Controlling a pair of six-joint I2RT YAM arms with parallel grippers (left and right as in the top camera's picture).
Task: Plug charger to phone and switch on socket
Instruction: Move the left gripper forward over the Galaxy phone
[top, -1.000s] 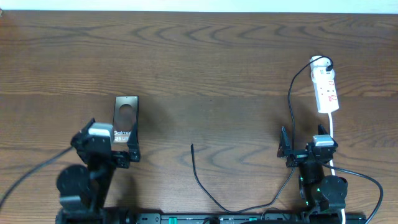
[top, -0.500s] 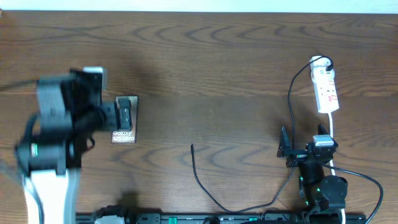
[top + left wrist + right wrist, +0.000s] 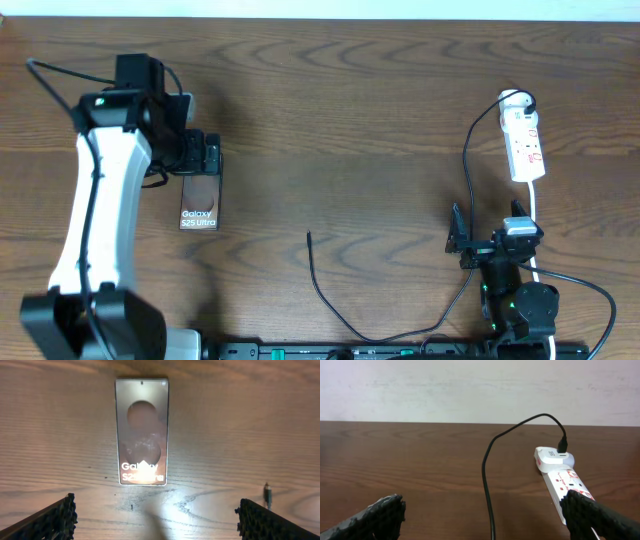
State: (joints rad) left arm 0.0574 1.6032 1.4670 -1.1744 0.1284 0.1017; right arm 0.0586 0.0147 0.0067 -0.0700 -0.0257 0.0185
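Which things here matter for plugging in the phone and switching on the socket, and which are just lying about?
For the job: phone, charger cable, socket.
Just there: white cord trailing from the socket, wooden table.

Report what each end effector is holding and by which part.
Nothing is held. The left end effector hangs open over the phone lying on the table; the right end effector is open and empty.

Flat at far left, lettered dark brown phone [image 3: 199, 200]; mid-way, black charger [image 3: 486, 485] tip lying loose; far right, white socket [image 3: 525, 145].
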